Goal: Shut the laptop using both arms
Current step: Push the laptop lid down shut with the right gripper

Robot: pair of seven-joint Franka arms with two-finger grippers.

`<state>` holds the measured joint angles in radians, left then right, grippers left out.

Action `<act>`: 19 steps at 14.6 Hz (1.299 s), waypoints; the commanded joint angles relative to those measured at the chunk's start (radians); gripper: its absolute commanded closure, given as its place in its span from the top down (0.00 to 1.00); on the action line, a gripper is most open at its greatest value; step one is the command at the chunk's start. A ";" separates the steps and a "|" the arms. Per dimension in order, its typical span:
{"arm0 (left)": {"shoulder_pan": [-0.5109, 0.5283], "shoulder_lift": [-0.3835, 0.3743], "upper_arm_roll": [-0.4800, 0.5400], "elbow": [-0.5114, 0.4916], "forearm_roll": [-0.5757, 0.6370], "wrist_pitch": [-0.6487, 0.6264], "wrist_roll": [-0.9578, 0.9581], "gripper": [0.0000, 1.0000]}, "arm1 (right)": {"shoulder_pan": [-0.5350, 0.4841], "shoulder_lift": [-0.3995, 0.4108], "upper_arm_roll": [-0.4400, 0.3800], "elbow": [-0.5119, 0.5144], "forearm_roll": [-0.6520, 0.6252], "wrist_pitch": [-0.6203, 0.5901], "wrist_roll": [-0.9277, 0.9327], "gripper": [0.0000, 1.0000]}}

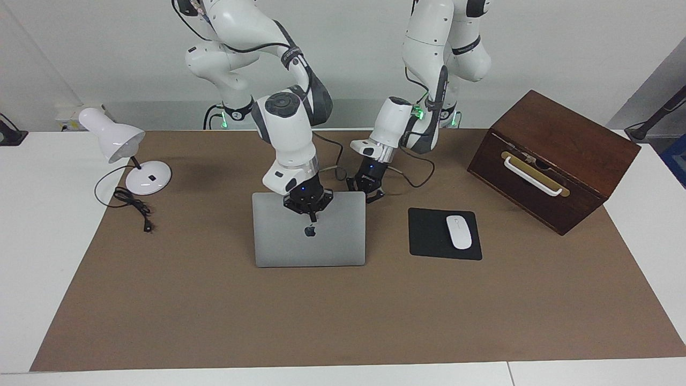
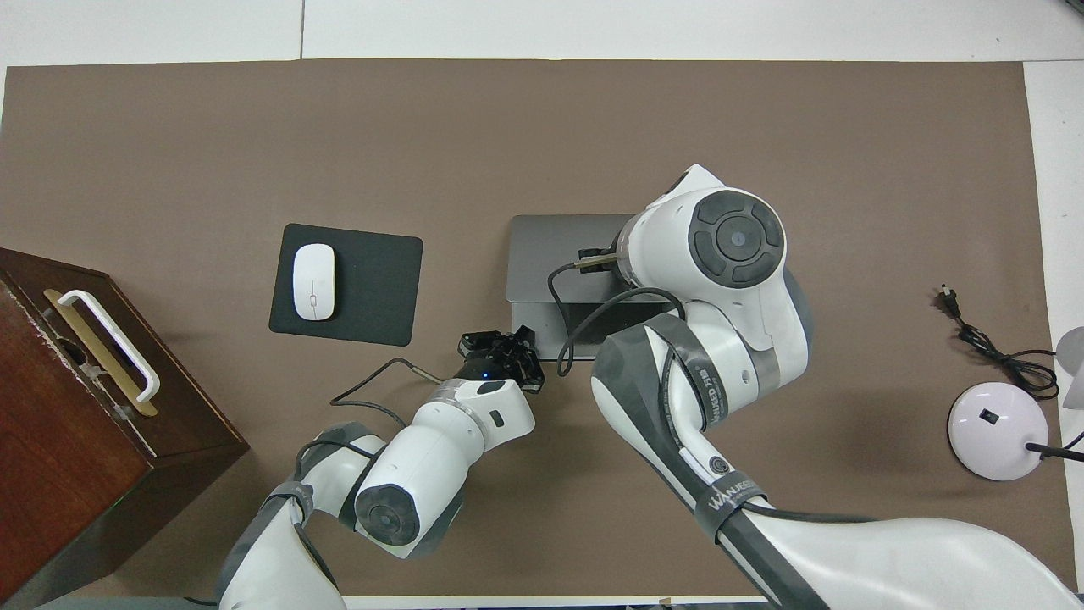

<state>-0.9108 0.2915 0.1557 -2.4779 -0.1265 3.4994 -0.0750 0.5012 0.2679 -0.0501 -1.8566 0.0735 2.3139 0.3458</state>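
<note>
The silver-grey laptop [image 1: 332, 246] lies mid-table with its lid tipped about halfway down over the base and the dark apple logo showing. In the overhead view the lid [image 2: 550, 254] hides the keyboard, and only a strip of the base nearest the robots shows. My right gripper [image 1: 312, 217] is shut, its tips pressing on the lid just above the logo; its own wrist hides it from above. My left gripper [image 1: 368, 195] [image 2: 518, 339] is shut at the base's corner nearest the robots, toward the left arm's end.
A black mouse pad [image 1: 429, 236] with a white mouse [image 1: 459, 231] lies beside the laptop toward the left arm's end. Past it stands a brown wooden box [image 1: 557, 155]. A white desk lamp [image 1: 144, 179] and its cable [image 1: 134, 206] sit at the right arm's end.
</note>
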 commanded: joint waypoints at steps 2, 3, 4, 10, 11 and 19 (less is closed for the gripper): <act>-0.022 0.011 0.018 -0.044 -0.010 0.004 0.037 0.00 | -0.015 -0.016 0.007 -0.056 0.081 -0.022 -0.059 0.00; -0.020 0.011 0.019 -0.042 -0.010 0.004 0.040 0.00 | -0.015 -0.016 0.007 -0.062 0.083 -0.024 -0.064 0.00; -0.022 0.011 0.018 -0.042 -0.010 0.004 0.043 0.00 | -0.015 -0.015 0.007 -0.073 0.083 -0.022 -0.064 0.00; -0.020 0.014 0.019 -0.044 -0.010 0.004 0.080 0.00 | -0.013 0.005 0.007 -0.096 0.083 -0.007 -0.065 0.00; -0.020 0.015 0.019 -0.044 -0.010 0.004 0.087 0.00 | -0.012 0.005 0.007 -0.104 0.084 0.001 -0.065 0.00; -0.020 0.015 0.021 -0.052 -0.012 0.004 0.112 0.00 | -0.012 0.005 0.007 -0.108 0.088 0.004 -0.064 0.00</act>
<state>-0.9116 0.2911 0.1556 -2.4816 -0.1264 3.5050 0.0132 0.4998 0.2772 -0.0500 -1.9485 0.1310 2.2988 0.3178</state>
